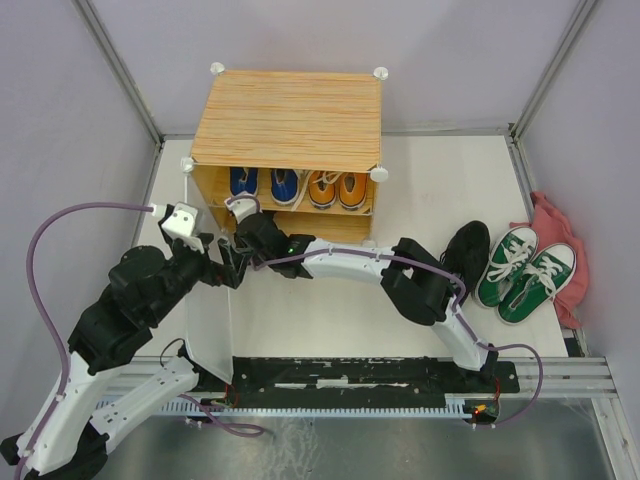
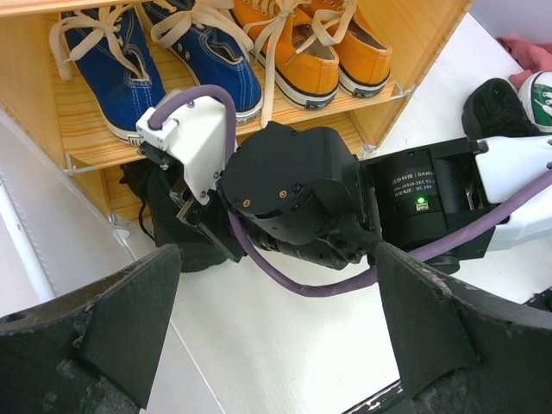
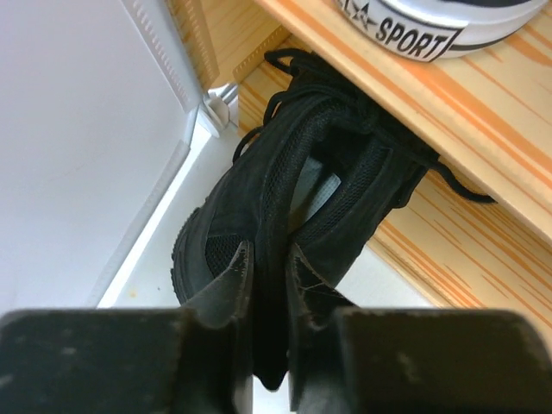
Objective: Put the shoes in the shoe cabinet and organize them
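Note:
The shoe cabinet (image 1: 290, 115) stands at the back, with blue sneakers (image 1: 262, 185) and orange sneakers (image 1: 336, 188) on its upper shelf. My right gripper (image 3: 269, 267) is shut on the collar of a black ankle boot (image 3: 285, 190), which sits toe-in at the left of the lower compartment, under the shelf (image 3: 448, 129). In the top view this gripper (image 1: 240, 215) is at the cabinet's front left. My left gripper (image 2: 276, 345) is open and empty just left of it, over the white door panel (image 1: 210, 320). The other black boot (image 1: 466, 255) and the green sneakers (image 1: 525, 270) lie on the table to the right.
A pink cloth (image 1: 560, 240) lies under the green sneakers by the right wall. The open door reaches from the cabinet's left corner toward the front of the table. The right arm's purple cable (image 2: 302, 285) passes beyond my left fingertips. Grey walls close in both sides.

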`<action>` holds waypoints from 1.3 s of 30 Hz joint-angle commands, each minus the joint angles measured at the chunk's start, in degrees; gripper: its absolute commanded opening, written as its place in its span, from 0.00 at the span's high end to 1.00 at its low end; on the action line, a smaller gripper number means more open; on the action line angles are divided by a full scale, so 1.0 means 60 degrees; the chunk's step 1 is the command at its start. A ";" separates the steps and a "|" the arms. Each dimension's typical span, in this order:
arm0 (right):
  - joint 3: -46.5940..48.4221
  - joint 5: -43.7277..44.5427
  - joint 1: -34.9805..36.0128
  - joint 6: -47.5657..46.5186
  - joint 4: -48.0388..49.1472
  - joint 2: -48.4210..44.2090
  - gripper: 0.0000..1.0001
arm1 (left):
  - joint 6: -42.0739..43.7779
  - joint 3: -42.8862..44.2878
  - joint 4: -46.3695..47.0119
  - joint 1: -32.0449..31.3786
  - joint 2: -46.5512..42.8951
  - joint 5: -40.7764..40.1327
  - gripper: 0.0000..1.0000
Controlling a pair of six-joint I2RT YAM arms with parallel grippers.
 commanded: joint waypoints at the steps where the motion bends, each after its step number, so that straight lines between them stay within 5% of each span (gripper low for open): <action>1: -0.0037 0.0689 -0.0416 0.0024 0.1758 -0.0461 0.73 | -0.0241 0.0090 0.0477 0.0020 -0.0067 -0.0213 0.00; 4: -0.0553 0.0805 -0.0363 0.0408 0.1654 -0.0895 0.55 | -0.0245 0.0097 0.0493 0.0020 -0.0092 -0.0200 0.00; 15: -0.1388 0.2499 0.0503 0.1865 0.0773 -0.1922 0.22 | 0.0053 0.0175 0.0296 0.0017 -0.0381 -0.1006 0.00; 21: -0.1601 0.2467 0.0680 0.3109 0.0859 -0.1604 0.19 | 0.0077 0.0305 0.0368 0.0019 -0.0300 -0.0951 0.00; 34: -0.1101 0.2526 0.0788 0.3289 0.1022 -0.0308 0.17 | 0.0063 0.0066 0.0362 0.0019 -0.0495 -0.0916 0.00; 39: -0.1476 0.2904 0.0733 0.2971 0.2262 -0.0056 0.26 | 0.0034 0.0013 0.0368 0.0023 -0.0565 -0.0889 0.00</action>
